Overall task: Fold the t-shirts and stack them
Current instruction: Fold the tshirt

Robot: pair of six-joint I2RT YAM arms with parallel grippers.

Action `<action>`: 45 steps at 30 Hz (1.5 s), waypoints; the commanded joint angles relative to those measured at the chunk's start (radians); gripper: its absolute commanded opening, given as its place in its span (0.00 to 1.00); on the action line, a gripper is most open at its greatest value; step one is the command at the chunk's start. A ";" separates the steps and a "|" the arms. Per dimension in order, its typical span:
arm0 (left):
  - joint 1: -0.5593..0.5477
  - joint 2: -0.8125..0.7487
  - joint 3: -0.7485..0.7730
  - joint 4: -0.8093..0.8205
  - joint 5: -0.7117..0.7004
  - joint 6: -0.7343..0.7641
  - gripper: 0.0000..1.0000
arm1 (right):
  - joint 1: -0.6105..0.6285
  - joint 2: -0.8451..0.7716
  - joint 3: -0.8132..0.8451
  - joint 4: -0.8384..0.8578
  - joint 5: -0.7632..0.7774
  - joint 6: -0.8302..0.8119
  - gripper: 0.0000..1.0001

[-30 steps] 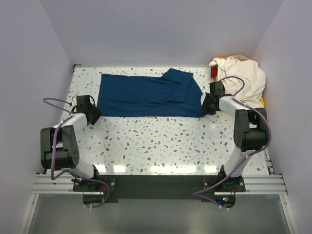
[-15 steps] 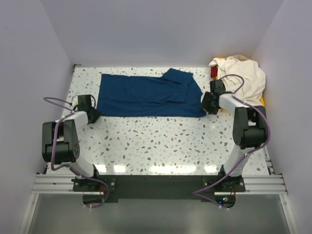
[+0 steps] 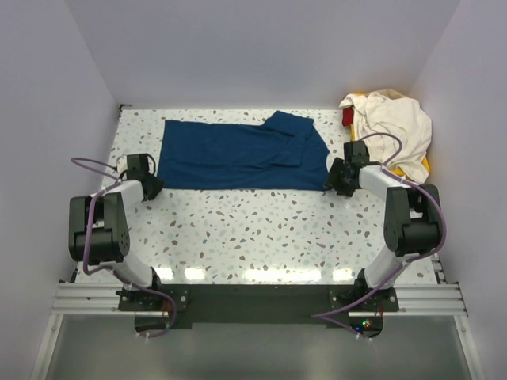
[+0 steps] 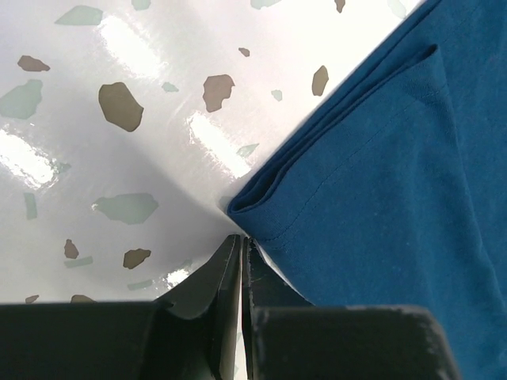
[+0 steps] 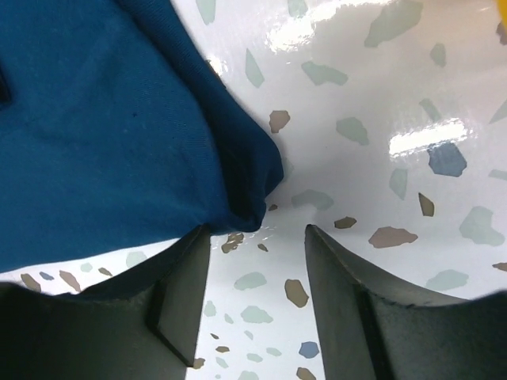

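Note:
The dark navy t-shirt [image 3: 238, 154] lies flat and partly folded at the back middle of the table. My left gripper [image 3: 153, 187] sits at its near left corner. In the left wrist view the jaws [image 4: 240, 239] are shut, their tips touching the corner of the navy cloth [image 4: 380, 158], with nothing seen between them. My right gripper [image 3: 329, 179] is at the near right corner. In the right wrist view it [image 5: 257, 233] is open, with the tip of the navy corner [image 5: 103, 119] just ahead, between the fingers. The cream white t-shirt [image 3: 396, 127] lies crumpled at the back right.
The cream shirt rests on a yellow tray [image 3: 427, 164] against the right wall, with a red item [image 3: 348, 118] at its left edge. White walls close in the speckled table [image 3: 253, 229] on the left, back and right.
My left arm has drawn in, its gripper staying at the navy shirt's near left corner. My right gripper has shifted slightly nearer along the right corner. The shirts have not moved.

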 commanded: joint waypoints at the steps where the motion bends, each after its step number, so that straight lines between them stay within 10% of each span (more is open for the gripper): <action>1: 0.007 0.022 0.025 0.017 -0.017 0.008 0.08 | -0.006 0.008 -0.006 0.079 -0.034 0.040 0.53; 9: 0.004 0.019 0.030 0.007 -0.015 0.003 0.02 | -0.006 0.064 0.032 0.099 -0.034 0.043 0.37; 20: 0.004 -0.136 -0.055 0.031 0.000 -0.009 0.41 | -0.006 0.054 0.014 0.094 -0.022 0.029 0.39; 31: 0.004 -0.020 -0.012 0.106 0.019 -0.032 0.49 | -0.006 0.073 0.026 0.094 -0.025 0.029 0.37; 37: 0.004 0.022 0.013 0.103 -0.009 -0.046 0.36 | -0.006 0.076 0.034 0.087 -0.020 0.026 0.29; 42: 0.004 0.065 0.056 0.071 -0.023 -0.038 0.00 | -0.006 0.087 0.048 0.071 -0.012 0.022 0.09; 45: 0.003 0.050 0.074 -0.010 -0.043 -0.035 0.00 | -0.007 0.059 0.049 0.038 -0.011 0.020 0.01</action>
